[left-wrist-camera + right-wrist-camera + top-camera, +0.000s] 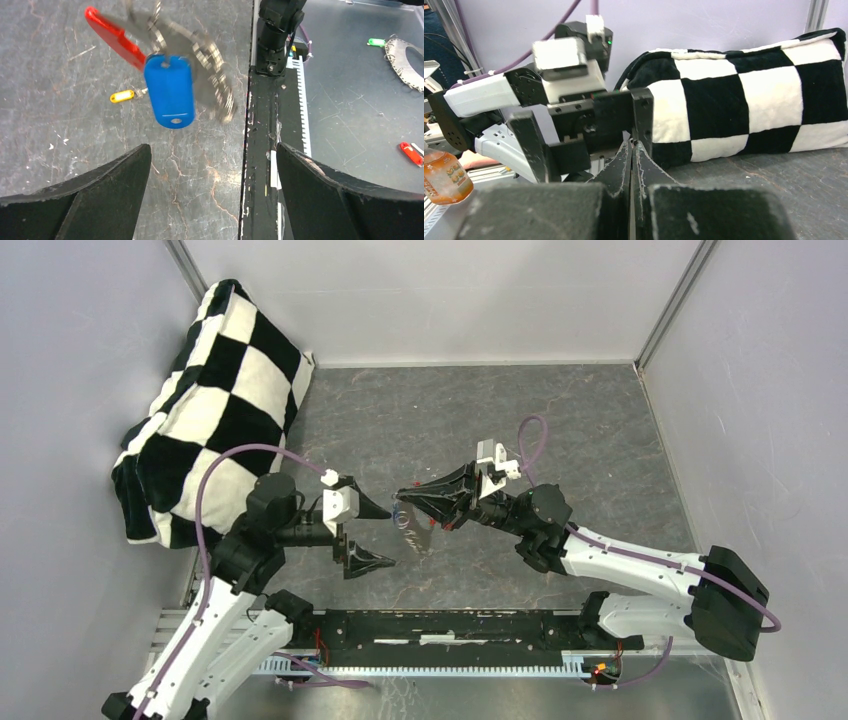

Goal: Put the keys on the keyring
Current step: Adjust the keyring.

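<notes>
My right gripper (402, 494) is shut, its fingertips (632, 146) pressed together; the spot it grips is hidden. Below it hangs a bunch (413, 530). In the left wrist view this is the red keyring piece (112, 35), a blue-capped key (170, 92) and a blurred grey metal key (212, 75). A yellow-capped key (122, 96) lies on the table beneath. My left gripper (378, 533) is open and empty, just left of the hanging bunch, its jaws wide apart (212, 147).
A black-and-white checkered cushion (215, 390) leans in the back left corner. The black rail (262, 150) at the table's near edge is nearer the front than my left gripper. Beyond the rail lie a green tag (375, 42), a red tag (411, 152) and a toothed metal disc (402, 62).
</notes>
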`<move>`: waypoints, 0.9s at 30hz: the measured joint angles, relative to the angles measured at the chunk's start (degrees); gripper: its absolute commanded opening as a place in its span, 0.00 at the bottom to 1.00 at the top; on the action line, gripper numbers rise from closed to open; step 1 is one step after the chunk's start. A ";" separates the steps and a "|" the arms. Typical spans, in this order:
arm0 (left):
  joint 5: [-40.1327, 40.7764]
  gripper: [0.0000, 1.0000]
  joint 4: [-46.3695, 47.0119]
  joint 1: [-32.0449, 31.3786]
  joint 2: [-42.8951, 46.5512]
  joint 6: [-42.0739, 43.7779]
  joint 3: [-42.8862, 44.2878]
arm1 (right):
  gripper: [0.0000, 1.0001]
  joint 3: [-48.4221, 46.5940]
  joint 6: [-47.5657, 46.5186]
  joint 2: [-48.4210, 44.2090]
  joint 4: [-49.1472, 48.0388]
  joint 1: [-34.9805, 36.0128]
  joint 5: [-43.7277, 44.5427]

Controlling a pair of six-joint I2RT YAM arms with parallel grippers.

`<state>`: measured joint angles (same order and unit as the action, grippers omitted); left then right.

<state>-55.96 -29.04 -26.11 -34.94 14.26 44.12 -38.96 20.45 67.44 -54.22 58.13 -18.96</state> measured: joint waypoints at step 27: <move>-0.09 0.25 16.44 -0.66 -4.09 -6.03 -6.82 | 0.00 -3.23 0.28 3.06 0.37 0.07 1.03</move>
<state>-56.05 -12.60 -26.76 -39.03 8.23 37.30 -42.19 20.73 70.50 -53.84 58.19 -17.93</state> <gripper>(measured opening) 0.439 0.009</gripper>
